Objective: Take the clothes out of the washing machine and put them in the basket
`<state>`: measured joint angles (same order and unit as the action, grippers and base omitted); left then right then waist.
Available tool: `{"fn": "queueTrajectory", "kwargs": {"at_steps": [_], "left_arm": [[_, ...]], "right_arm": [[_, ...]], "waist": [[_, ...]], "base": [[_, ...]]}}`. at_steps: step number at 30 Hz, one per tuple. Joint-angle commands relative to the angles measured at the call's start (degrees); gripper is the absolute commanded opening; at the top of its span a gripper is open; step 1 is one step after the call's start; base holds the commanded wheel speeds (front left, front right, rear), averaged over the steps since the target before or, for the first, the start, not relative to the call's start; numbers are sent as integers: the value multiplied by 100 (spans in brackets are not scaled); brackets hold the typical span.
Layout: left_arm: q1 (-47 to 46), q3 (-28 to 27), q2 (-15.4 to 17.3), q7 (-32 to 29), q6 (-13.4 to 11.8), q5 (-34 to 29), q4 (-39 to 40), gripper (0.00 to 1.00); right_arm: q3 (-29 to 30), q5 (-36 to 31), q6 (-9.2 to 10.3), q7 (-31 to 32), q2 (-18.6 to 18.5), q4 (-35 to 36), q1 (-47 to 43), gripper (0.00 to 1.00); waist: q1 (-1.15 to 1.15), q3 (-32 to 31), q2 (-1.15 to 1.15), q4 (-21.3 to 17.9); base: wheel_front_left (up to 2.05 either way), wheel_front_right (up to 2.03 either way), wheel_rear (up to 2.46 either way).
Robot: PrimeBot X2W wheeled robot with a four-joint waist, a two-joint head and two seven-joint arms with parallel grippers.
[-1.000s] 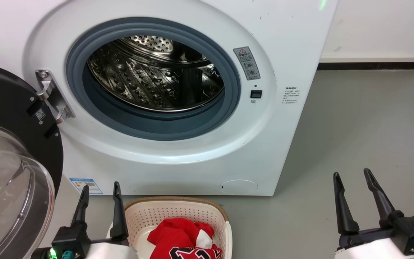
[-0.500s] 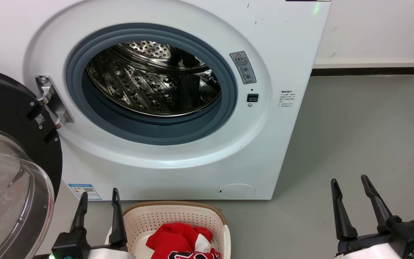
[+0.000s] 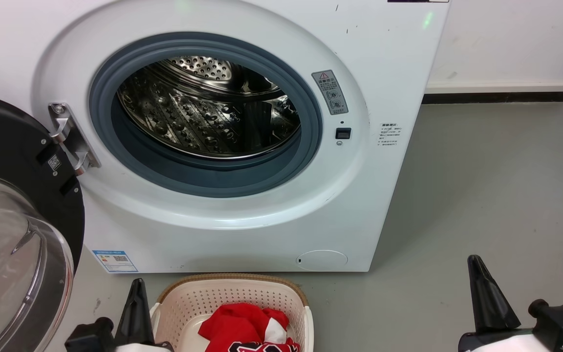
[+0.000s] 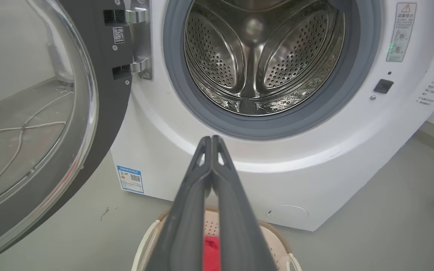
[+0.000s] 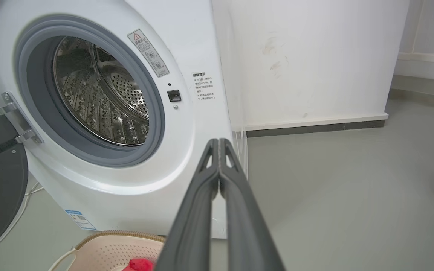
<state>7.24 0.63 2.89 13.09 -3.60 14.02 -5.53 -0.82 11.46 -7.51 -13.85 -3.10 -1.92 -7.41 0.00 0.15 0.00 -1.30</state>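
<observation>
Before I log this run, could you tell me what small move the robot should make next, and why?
Probably just retract the left claw and right claw to rest: both are shut on nothing, the drum looks empty, and red clothes lie in the basket.

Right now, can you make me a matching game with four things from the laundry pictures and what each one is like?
Things:
1. washing machine drum
2. washing machine door
3. red clothes
4. left end effector

What it is like:
A. swung open
B. shut, holding nothing
C. shiny steel, no clothes seen inside
D. lying in the basket

Pairs: 1-C, 2-A, 3-D, 4-B.
</observation>
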Motion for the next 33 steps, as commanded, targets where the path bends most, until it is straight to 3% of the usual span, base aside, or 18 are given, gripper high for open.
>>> {"fn": "queueTrajectory", "kwargs": {"at_steps": [1,18,33], "left_arm": [[-157,-44,10,-52,37,269,52,0],[-440,-181,25,-472,281,2003,-149,0],[-636,-279,31,-766,456,3197,-287,0]], "right_arm": [[-1,305,0,47,-43,44,145,0],[27,2192,1,387,-135,-242,442,0],[80,3469,1,648,-174,-429,632,0]], "waist": [[0,0,0,2],[0,1,0,20],[0,1,0,36]], "base": [[0,0,0],[0,0,0],[0,0,0]]}}
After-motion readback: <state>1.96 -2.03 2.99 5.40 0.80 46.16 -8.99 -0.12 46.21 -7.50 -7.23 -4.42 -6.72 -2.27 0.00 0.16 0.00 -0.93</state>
